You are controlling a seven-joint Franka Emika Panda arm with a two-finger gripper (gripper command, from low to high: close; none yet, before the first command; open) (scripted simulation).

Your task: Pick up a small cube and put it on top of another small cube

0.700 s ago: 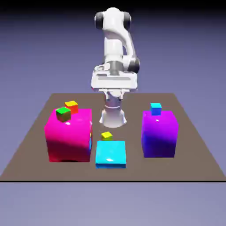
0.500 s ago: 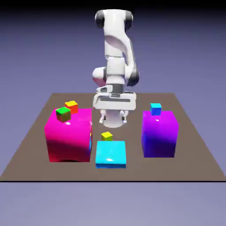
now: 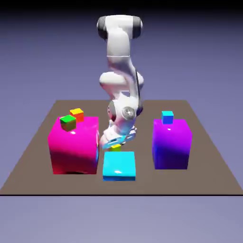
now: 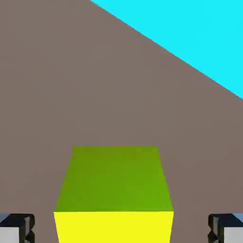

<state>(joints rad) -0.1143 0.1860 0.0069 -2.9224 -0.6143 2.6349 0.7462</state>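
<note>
No readable text, labels, brands, numbers or signs anywhere in either view. Plain unmarked faces only.

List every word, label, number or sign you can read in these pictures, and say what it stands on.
None: no readable text in either view.
The magenta block, purple block and flat cyan block have plain faces.
The small cubes, including the yellow cube between the open tool's tips, carry no marks.
The white arm and the brown table show no label or logo.
</note>
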